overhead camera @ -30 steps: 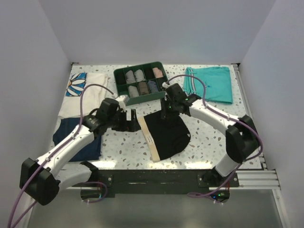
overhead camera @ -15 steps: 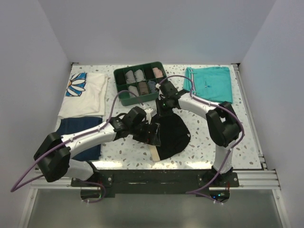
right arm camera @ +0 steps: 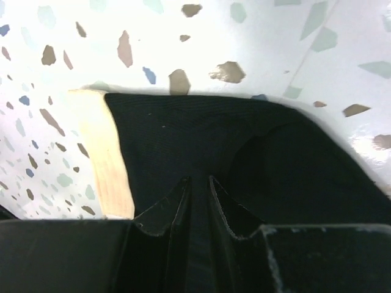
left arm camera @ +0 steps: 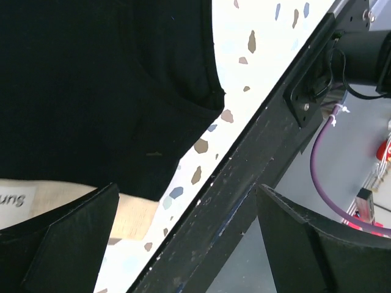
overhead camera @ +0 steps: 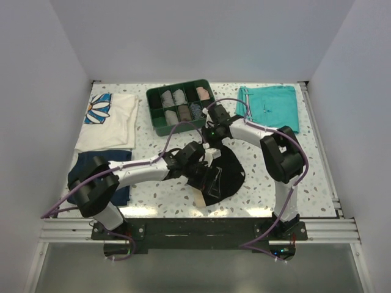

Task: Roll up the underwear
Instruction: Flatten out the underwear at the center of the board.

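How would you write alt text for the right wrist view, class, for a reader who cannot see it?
The right gripper, jaws almost shut, sits on black underwear lying on a speckled table; its beige waistband runs down the picture's left side.

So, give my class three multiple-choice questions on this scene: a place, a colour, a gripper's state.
1. Where on the table do the teal shorts lie? A near left corner. B far right corner. C centre front.
2. What colour is the waistband of the black underwear? A red. B green. C beige.
3. How does the left gripper stand? A open. B shut on fabric. C out of view.
Key: B, the top view shows them at the far right; C, a beige strip edges the black fabric; A, its fingers stand wide apart.
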Robot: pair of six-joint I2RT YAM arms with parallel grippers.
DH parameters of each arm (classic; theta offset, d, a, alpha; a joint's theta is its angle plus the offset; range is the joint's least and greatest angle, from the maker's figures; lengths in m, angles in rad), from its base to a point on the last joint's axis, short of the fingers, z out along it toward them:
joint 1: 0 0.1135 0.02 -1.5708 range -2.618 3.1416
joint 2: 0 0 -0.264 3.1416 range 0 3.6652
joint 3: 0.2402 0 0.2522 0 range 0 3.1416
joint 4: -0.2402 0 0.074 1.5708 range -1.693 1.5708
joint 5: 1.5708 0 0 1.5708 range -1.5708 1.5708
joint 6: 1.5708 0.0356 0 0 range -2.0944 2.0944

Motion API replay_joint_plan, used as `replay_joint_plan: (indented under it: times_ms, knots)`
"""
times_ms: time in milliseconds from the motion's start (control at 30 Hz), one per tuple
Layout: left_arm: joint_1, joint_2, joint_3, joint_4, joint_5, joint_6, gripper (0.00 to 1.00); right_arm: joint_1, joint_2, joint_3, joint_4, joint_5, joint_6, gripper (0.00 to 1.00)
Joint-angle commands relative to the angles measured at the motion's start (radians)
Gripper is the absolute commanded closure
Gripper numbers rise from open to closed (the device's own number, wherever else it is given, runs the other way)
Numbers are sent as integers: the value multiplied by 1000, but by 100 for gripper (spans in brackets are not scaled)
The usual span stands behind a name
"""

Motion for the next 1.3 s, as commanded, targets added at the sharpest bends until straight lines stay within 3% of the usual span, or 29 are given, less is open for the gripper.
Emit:
replay_joint_plan:
  times_ms: [0,433,800,1033,1267]
  knots:
    - [-17,59,-16,79,65,12,3,-40,25,24,2,8,2,80]
    - [-24,37,-106,-43,-96,-1,4,-107,-15,-104,-41,103,-1,80]
    - [-8,-34,-86,-172,-236,36,1,-107,-243,-427,61,160,139,80]
    - [122,-63,-97,-212,-251,110,0,-104,-430,-651,122,155,268,80]
    - [223,-39,-20,-246,-290,185,0,-60,-556,-737,85,120,303,80]
